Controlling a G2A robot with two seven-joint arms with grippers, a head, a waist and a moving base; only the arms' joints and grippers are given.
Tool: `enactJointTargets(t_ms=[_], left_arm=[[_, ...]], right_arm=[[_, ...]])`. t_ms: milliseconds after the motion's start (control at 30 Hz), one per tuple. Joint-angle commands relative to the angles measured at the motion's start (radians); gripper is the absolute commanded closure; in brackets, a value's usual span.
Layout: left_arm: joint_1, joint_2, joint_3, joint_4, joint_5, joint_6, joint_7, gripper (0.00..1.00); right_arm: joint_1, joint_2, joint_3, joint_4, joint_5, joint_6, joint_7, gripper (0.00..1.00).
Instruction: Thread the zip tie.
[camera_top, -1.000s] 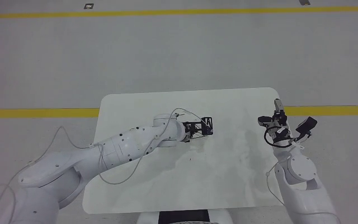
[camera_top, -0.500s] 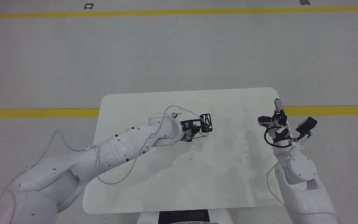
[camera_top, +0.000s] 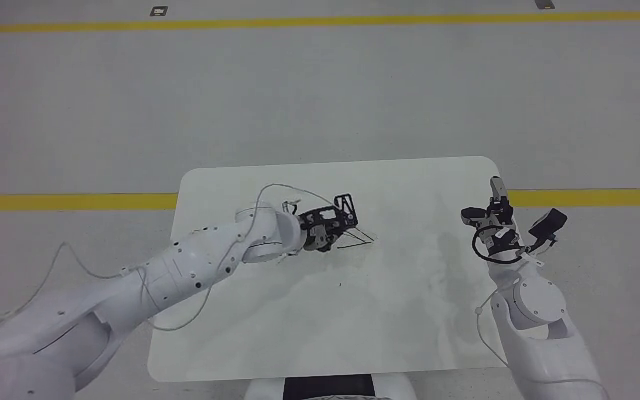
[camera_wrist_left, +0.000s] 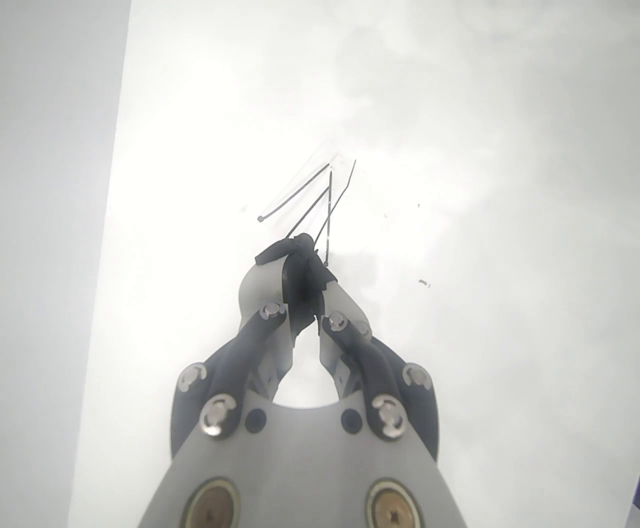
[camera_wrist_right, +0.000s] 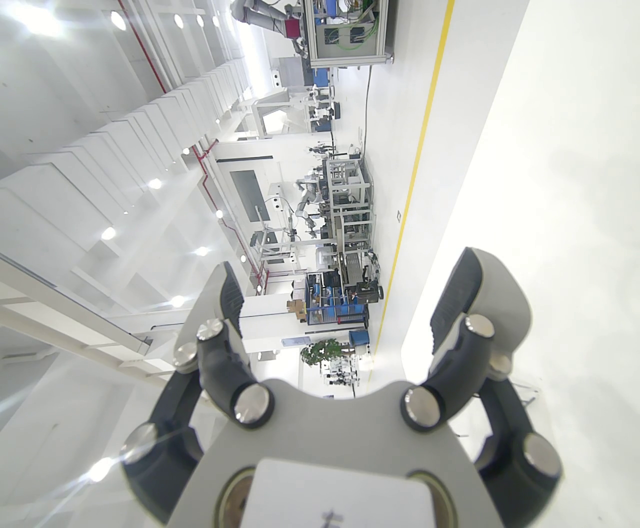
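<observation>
White table (camera_top: 420, 300), top view: the left gripper (camera_top: 345, 222) has drawn back leftward; the right gripper (camera_top: 495, 200) stays at the right edge. Left wrist view: fingertips shut on nothing, with thin black zip ties (camera_wrist_left: 292, 197) fanned on the table beyond them. Right wrist view: fingers spread, empty.

White table (camera_top: 420, 330) on grey floor (camera_top: 320, 90), yellow lines (camera_top: 300, 22) beyond and beside.
</observation>
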Motion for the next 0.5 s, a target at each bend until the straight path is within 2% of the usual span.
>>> enactJointTargets(t_ms=[0,100,267,467], left_arm=[[0.005,0.028,-0.010,-0.010,-0.007,0.000,0.021,1.00],[0.021,0.060,-0.029,-0.025,-0.023,0.000,0.055,1.00],[0.053,0.124,-0.062,-0.057,-0.042,0.000,0.121,1.00],[0.095,0.199,-0.105,-0.113,-0.054,0.000,0.198,1.00]], right_arm=[[0.000,0.000,0.000,0.000,0.000,0.000,0.000,0.00],[0.000,0.000,0.000,0.000,0.000,0.000,0.000,0.00],[0.000,0.000,0.000,0.000,0.000,0.000,0.000,0.00],[0.000,0.000,0.000,0.000,0.000,0.000,0.000,0.00]])
